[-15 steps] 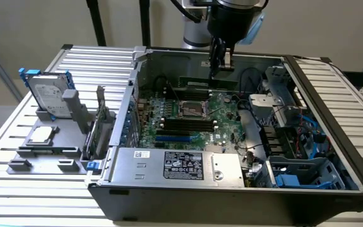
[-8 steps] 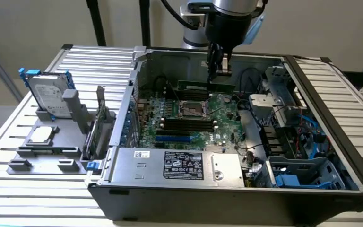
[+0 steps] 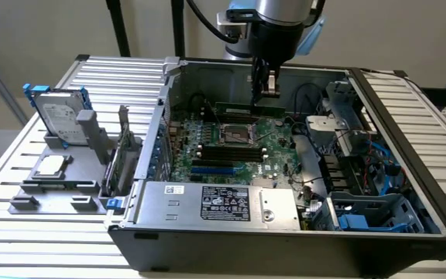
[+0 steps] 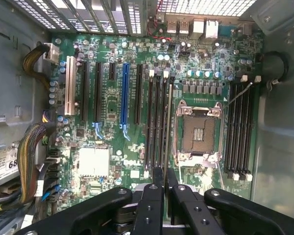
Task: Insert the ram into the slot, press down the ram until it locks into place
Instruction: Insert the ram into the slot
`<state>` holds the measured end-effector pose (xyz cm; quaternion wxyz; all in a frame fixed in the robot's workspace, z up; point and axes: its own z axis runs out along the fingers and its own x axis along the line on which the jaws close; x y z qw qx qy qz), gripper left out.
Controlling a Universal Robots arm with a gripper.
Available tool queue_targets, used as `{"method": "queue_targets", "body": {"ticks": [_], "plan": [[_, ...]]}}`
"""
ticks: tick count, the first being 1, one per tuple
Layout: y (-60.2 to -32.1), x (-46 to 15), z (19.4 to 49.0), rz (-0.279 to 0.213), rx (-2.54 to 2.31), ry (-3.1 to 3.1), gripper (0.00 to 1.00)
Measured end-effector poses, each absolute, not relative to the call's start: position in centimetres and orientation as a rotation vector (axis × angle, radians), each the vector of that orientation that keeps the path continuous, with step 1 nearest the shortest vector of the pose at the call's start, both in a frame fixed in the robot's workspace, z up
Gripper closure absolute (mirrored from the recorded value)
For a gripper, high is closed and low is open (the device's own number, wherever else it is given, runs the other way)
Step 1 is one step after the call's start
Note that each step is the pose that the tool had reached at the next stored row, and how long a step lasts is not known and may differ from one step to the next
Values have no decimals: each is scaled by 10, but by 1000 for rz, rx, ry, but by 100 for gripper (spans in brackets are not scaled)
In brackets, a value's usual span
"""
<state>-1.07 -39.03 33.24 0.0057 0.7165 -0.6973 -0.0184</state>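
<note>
My gripper (image 3: pixel 267 90) reaches down into the open computer case and is shut on the ram (image 3: pixel 250 109), a thin dark-green strip held level above the motherboard (image 3: pixel 273 136). In the wrist view the ram (image 4: pixel 167 127) shows edge-on as a thin line running out from between the black fingers (image 4: pixel 158 182). It lies along the group of black slots (image 4: pixel 158 122) with pale end clips, on the side next to the CPU socket (image 4: pixel 198 129). From the exterior view those slots (image 3: pixel 231 152) sit nearer than the socket. The ram hangs above the board, apart from the slots.
A second group of black slots (image 4: pixel 240 127) lies on the socket's other side. A blue slot (image 4: pixel 124 98) and a white one (image 4: pixel 70 90) stand further off. Cable bundles (image 4: pixel 29 156) crowd one case wall. The power supply (image 3: pixel 215 203) and a blue drive cage (image 3: pixel 370 215) fill the near side.
</note>
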Motion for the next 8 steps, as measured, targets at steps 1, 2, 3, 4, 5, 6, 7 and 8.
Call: {"method": "queue_targets", "body": {"ticks": [1,2,3,4,5,6,7,8], "plan": [[-390,-11,332,-57,2243,-2183,86],[-390,-11,332,-57,2243,-2183,86],[-390,-11,332,-57,2243,-2182,86],[-390,-11,332,-57,2243,-2182,86],[-390,-11,332,-57,2243,-2183,86],[-390,-11,332,-57,2243,-2183,86],[-390,-11,332,-57,2243,-2183,86],[-390,-11,332,-57,2243,-2183,86]]}}
